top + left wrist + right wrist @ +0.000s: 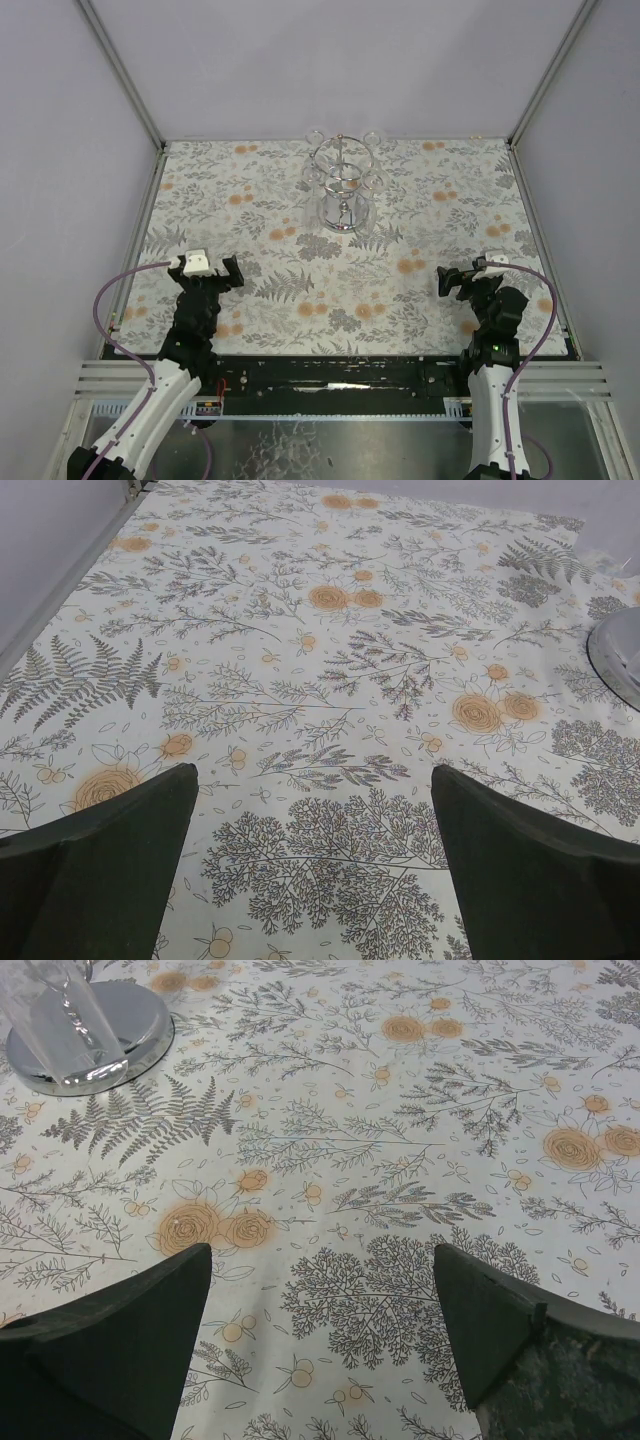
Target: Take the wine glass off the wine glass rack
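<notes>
The chrome wine glass rack [342, 192] stands on its round mirrored base at the far middle of the flowered table. Several clear wine glasses hang from its wire rings, one of them at the right side [374, 180]. In the right wrist view the rack's base [150, 1030] shows at the top left with a wine glass bowl [55, 1015] over it. The left wrist view catches only the base's rim [620, 655] at the right edge. My left gripper [233, 272] [315, 772] and right gripper [444, 281] [322, 1250] hover open and empty near the front, well short of the rack.
The flowered cloth [300, 290] covers the table. Grey walls and metal frame rails [150, 210] close in the left, right and far sides. The arms reach in over the black rail [330, 375] at the near edge.
</notes>
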Robot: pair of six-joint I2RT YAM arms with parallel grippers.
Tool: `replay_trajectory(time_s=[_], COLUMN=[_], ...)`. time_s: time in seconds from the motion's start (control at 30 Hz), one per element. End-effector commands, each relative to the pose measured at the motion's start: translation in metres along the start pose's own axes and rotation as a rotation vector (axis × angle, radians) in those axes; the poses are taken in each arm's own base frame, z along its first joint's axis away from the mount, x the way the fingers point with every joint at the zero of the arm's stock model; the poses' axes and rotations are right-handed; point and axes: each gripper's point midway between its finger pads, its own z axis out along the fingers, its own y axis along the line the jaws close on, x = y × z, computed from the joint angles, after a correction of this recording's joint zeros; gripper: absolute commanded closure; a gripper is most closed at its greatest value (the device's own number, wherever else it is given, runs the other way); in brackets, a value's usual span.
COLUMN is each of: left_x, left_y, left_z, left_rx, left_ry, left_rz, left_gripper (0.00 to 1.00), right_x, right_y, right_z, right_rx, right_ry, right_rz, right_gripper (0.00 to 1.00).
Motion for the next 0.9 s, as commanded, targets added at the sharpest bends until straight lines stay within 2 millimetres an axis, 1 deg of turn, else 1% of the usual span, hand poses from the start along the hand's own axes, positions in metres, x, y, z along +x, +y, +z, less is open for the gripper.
replay_trajectory(time_s=[0.0, 0.13, 0.5, 0.6, 0.7, 0.77, 0.8, 0.87], left_x=[0.028, 0.028, 0.029, 0.027, 0.019, 0.010, -0.004, -0.022], left_y=[0.009, 0.009, 0.008, 0.006, -0.005, -0.010, -0.014, -0.020], left_z=[-0.002, -0.002, -0.001, -0.002, -0.002, -0.001, 0.000, 0.002], left_rx=[-0.031, -0.030, -0.023, -0.014, 0.050, 0.072, 0.080, 0.109], left_ry=[0.012, 0.011, 0.016, 0.012, 0.031, 0.050, 0.047, 0.046], left_rz=[0.002, 0.002, 0.006, 0.009, 0.036, 0.047, 0.045, 0.090], left_gripper=[0.00, 0.00, 0.00, 0.00, 0.00, 0.00, 0.00, 0.00], right_x=[0.028, 0.030, 0.027, 0.028, 0.023, 0.017, 0.012, 0.003], right_y=[0.001, -0.014, -0.016, -0.023, -0.033, -0.038, -0.039, -0.039], right_z=[0.001, 0.002, -0.001, -0.001, -0.001, -0.002, -0.002, -0.003], right_rx=[-0.008, 0.082, 0.103, 0.144, 0.205, 0.232, 0.239, 0.240], right_ry=[0.023, 0.045, 0.007, 0.019, 0.041, 0.059, 0.066, 0.084], right_rz=[-0.002, 0.039, 0.034, 0.054, 0.087, 0.098, 0.101, 0.105], right_gripper=[0.01, 0.01, 0.01, 0.01, 0.01, 0.01, 0.01, 0.01])
